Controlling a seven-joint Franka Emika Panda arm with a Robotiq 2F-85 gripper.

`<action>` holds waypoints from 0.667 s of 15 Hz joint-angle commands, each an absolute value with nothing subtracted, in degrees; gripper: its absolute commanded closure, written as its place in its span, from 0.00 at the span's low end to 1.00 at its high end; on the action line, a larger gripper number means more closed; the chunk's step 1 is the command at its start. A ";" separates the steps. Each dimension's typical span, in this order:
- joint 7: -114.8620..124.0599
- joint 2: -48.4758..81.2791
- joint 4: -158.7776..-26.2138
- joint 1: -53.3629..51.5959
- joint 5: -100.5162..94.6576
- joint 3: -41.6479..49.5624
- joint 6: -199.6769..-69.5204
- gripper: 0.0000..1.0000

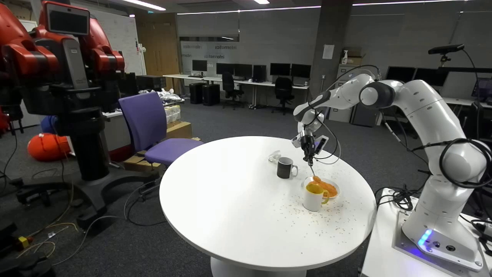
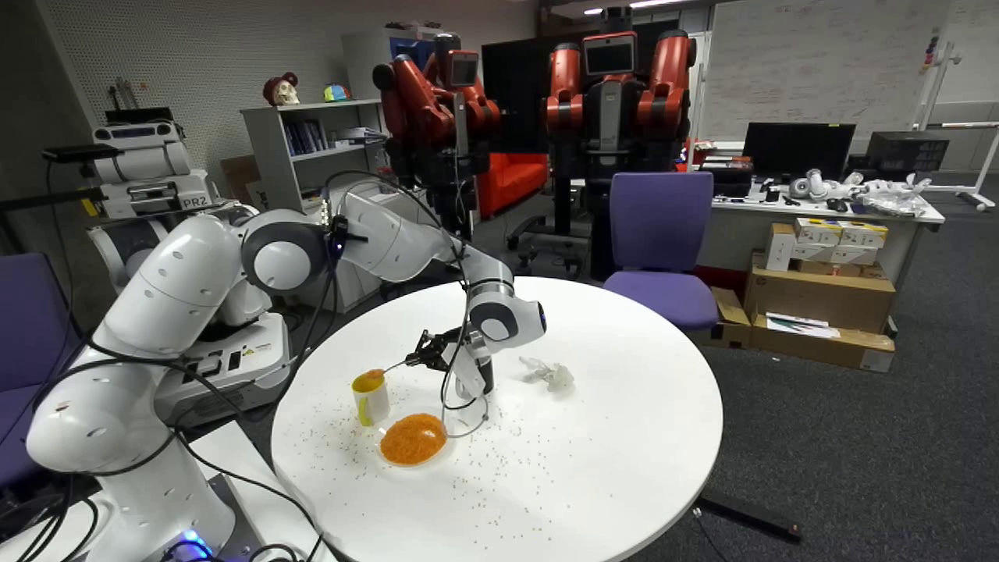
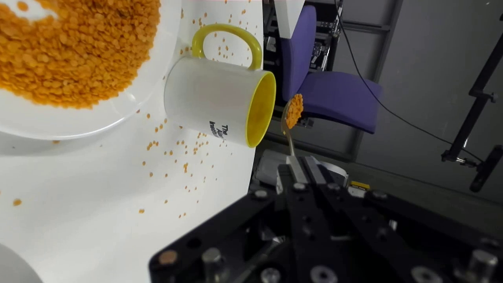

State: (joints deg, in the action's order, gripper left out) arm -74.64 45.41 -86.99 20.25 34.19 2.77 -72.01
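Pinching spoon [image 3: 289, 137] by handle between closed jaws, probably for reach; holding it hollow-up just above mug [image 3: 212, 98] on tabletop [image 3: 78, 184], presumably to stop heaped lentils [image 3: 295, 111] spilling.

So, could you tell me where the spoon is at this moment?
In the wrist view, the spoon sticks out from the closed fingers, its load of orange grains just right of the mouth of the white mug.
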 commanded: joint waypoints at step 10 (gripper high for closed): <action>-74.63 41.80 -89.54 19.12 31.73 1.77 -72.51 0.99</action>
State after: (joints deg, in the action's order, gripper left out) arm -74.65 44.43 -87.15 19.20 32.75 2.09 -72.02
